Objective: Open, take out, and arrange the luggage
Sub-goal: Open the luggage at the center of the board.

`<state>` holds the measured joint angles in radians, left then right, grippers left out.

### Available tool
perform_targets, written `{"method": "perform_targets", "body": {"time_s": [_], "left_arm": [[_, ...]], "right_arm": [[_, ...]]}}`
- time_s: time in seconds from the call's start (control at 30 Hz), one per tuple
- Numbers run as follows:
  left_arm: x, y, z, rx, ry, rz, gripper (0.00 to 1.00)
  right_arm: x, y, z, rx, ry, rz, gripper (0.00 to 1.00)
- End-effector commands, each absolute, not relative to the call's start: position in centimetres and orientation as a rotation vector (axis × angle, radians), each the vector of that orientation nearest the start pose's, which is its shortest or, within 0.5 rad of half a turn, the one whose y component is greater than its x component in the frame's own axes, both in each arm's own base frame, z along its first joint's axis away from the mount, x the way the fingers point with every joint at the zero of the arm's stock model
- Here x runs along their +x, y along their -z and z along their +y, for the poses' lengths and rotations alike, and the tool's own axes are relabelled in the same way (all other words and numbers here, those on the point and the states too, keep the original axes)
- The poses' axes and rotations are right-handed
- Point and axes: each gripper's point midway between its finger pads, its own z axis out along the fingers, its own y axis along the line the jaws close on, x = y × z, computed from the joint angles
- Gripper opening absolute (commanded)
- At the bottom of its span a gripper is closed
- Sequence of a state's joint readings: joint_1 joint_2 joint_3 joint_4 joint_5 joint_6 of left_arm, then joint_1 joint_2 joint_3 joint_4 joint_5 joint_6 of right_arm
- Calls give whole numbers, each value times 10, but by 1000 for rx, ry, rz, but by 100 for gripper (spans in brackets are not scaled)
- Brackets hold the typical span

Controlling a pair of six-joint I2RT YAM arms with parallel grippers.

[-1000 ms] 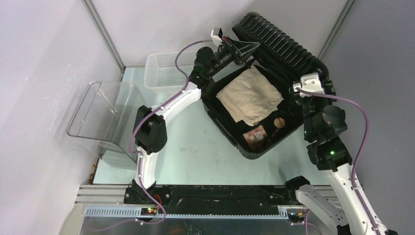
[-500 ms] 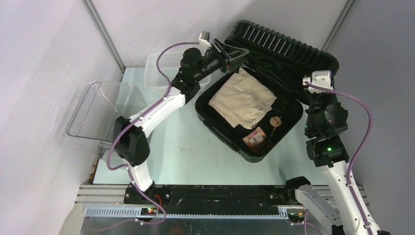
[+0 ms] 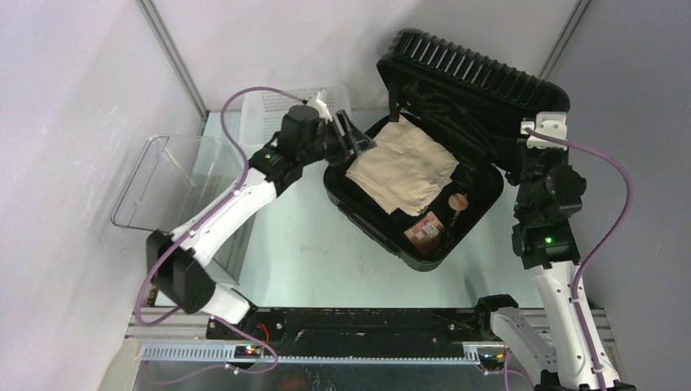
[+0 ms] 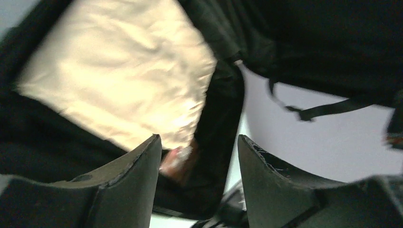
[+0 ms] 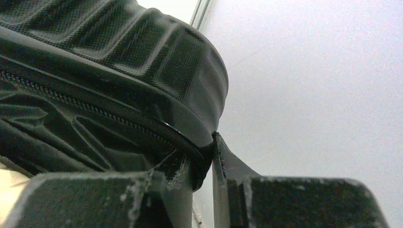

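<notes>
Right jaws tight on luggage (image 5: 119, 47)

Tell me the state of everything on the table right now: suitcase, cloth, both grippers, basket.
luggage: open, lid raised toward the back wall
beige cloth: folded, lying in the luggage's lower half
brown packet: lying in the lower half, beside the cloth
left gripper: open, above the cloth's edge, holding nothing
right gripper: shut on the rim of the luggage lid
white basket: upright, partly hidden by the left arm

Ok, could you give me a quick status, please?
Left pincer open near cloth. Right pincer shut on lid. Luggage open, packed.
</notes>
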<state>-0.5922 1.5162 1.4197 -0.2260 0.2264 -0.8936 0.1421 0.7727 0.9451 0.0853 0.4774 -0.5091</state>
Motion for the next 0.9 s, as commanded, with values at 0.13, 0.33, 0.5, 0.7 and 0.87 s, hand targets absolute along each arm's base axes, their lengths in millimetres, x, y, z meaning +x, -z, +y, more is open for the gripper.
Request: {"method": "perform_targets", "body": {"time_s": [0.13,0.33,0.5,0.7,0.87], "left_arm": [[316,-243,-245,5,727,2226,72],[314,-198,-247,2,711,2339,73],[323,-180,-253,-19,724,2368,73],[343,-168,-257,-105,721,2377,70],[344,-147,-237,-182,581,2417,73]], "right_arm": [[310,-438,-51,40,392,1267,0],[311,-436,-61,40,424,1277,0],[314,-435,-65,22,443,1280,0],[314,-445,-78,91,453,1231,0],[316,-442,-83,94,472,1244,0]]}}
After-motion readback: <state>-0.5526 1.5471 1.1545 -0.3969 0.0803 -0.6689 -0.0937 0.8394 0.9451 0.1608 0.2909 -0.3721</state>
